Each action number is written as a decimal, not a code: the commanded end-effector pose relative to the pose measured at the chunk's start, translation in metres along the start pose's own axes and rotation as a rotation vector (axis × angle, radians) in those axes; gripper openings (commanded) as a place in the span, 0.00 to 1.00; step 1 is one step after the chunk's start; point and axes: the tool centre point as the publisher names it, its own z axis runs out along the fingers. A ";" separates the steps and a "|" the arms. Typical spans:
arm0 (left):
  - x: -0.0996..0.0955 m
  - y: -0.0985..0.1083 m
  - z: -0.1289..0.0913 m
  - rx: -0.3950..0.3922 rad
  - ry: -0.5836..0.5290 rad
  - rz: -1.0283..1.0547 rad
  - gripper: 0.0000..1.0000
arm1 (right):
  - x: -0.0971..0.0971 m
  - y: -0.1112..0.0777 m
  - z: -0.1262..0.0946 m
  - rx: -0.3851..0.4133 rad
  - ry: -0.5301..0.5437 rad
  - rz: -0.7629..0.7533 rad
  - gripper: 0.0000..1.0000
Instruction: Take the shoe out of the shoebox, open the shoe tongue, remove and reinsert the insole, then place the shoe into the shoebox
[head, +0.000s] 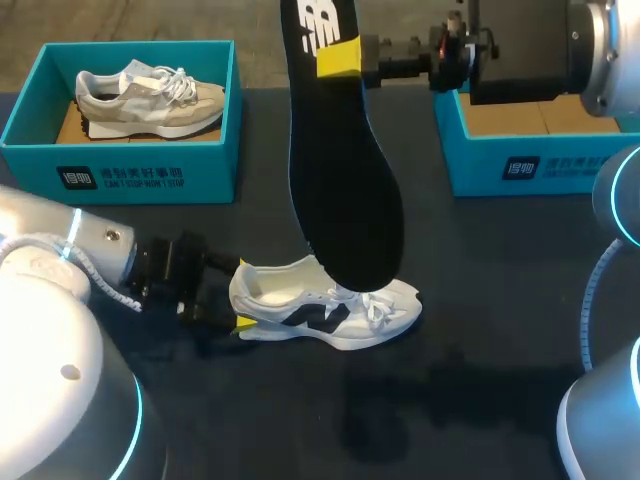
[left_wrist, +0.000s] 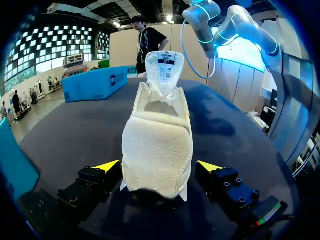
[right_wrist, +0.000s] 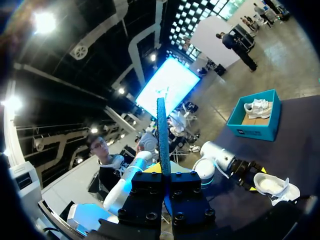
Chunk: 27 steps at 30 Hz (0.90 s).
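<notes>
A white shoe (head: 320, 305) with a dark side logo lies on the dark table, toe to the right. My left gripper (head: 242, 293) is at its heel, open, a yellow tip on each side. In the left wrist view the heel (left_wrist: 157, 145) sits between the spread fingers (left_wrist: 107, 166), with the tongue raised ahead. A black insole (head: 340, 150) hangs high over the shoe, its lower end well above the laces. My right gripper (head: 338, 60) is shut on the insole's upper part. The right wrist view shows the insole (right_wrist: 162, 135) edge-on between that gripper's (right_wrist: 166, 177) closed fingers, with the shoe (right_wrist: 272, 185) far below.
A teal shoebox (head: 30, 125) at the back left holds a second, beige-and-white shoe (head: 150, 95). Another teal shoebox (head: 530, 160) stands at the back right, partly behind my right arm. Bare dark tabletop lies in front of the shoe.
</notes>
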 end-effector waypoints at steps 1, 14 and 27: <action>0.001 -0.011 -0.021 -0.114 -0.005 0.006 1.00 | 0.000 0.001 0.004 0.000 -0.002 0.002 0.00; -0.007 -0.038 -0.048 -0.442 0.030 0.054 1.00 | 0.000 0.001 0.004 0.000 -0.002 0.002 0.00; -0.006 -0.075 -0.059 -0.671 0.052 0.149 1.00 | 0.000 0.001 0.004 0.000 -0.002 0.002 0.00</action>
